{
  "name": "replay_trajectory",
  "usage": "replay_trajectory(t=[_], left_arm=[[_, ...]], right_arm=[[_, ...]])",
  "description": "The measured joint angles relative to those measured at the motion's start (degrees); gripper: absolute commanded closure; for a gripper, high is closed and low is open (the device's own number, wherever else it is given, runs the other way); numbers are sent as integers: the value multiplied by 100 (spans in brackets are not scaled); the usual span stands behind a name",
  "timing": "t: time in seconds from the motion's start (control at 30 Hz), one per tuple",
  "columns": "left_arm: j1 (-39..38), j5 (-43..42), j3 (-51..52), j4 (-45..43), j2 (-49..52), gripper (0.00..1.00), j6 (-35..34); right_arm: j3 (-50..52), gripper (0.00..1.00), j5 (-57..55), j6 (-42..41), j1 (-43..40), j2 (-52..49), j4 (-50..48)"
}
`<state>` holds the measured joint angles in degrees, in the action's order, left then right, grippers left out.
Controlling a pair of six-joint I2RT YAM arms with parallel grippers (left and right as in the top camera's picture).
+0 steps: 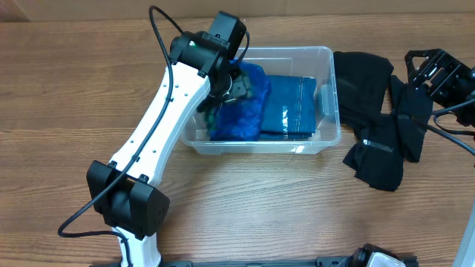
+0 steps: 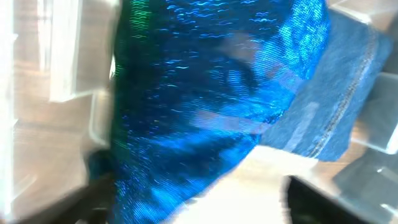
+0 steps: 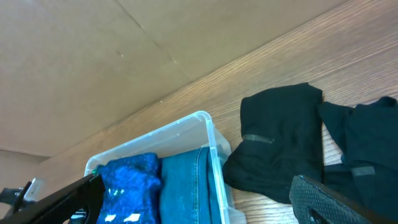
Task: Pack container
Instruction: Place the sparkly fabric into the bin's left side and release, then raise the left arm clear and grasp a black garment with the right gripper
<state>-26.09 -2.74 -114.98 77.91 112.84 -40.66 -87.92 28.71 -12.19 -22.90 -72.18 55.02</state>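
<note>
Black garments [image 1: 378, 126] on wooden table [image 1: 260, 211]

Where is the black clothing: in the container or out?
Out. The black clothing lies on the table beside the container, which holds blue items.

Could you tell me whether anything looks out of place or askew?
The black garments lie crumpled on the table beside the container, not inside it. Nothing looks spilled or damaged.

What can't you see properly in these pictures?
Left tool, overhead: its own body and the shiny blue cloth hide the fingers; the wrist view is blurred.
Right tool, overhead: dark against the black garment; the wrist view's edge cuts it off.
Container floor: covered by cloth and folded denim.
</note>
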Motion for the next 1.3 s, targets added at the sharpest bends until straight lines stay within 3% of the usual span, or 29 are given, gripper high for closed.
replay_trajectory(t=[0.1, 0.13, 0.17, 0.2, 0.23, 0.3, 0.5, 0.63, 0.8, 0.87, 0.93, 1.1, 1.3], left_arm=[[90, 0, 0, 66, 0, 12, -11], [142, -2, 0, 24, 0, 22, -17], [184, -2, 0, -81, 0, 37, -20], [210, -4, 0, -221, 0, 61, -4], [216, 35, 9, -542, 0, 77, 153], [127, 216, 24, -920, 0, 83, 350], [-122, 603, 48, -1655, 651, 81, 763], [-50, 573, 57, -1644, 1596, 68, 839], [28, 509, -120, -1191, 1563, 62, 1003], [94, 455, -243, -929, 1563, 51, 1056], [203, 361, -546, -533, 1543, 31, 1086], [564, 334, -1340, -39, 1021, 0, 1270], [1126, 575, -1847, 640, -896, 0, 1390]], right_arm=[[0, 0, -2, 2, 0, 0, 4], [0, 0, 0, 2, 2, 0, 2], [0, 0, -2, 2, 0, 0, 2], [0, 0, -2, 2, 0, 0, 4], [0, 0, 0, 0, 0, 0, 2], [0, 0, 0, 4, 0, 0, 7], [0, 0, 0, 2, 0, 0, 4], [0, 0, -2, -2, 0, 0, 4], [0, 0, 0, 2, 0, 0, 4], [0, 0, -2, 2, 0, -4, 4], [0, 0, 0, 2, 0, -4, 4], [0, 0, 0, 4, 0, -4, 28], [11, 0, 11, -2, 0, -76, 199]])
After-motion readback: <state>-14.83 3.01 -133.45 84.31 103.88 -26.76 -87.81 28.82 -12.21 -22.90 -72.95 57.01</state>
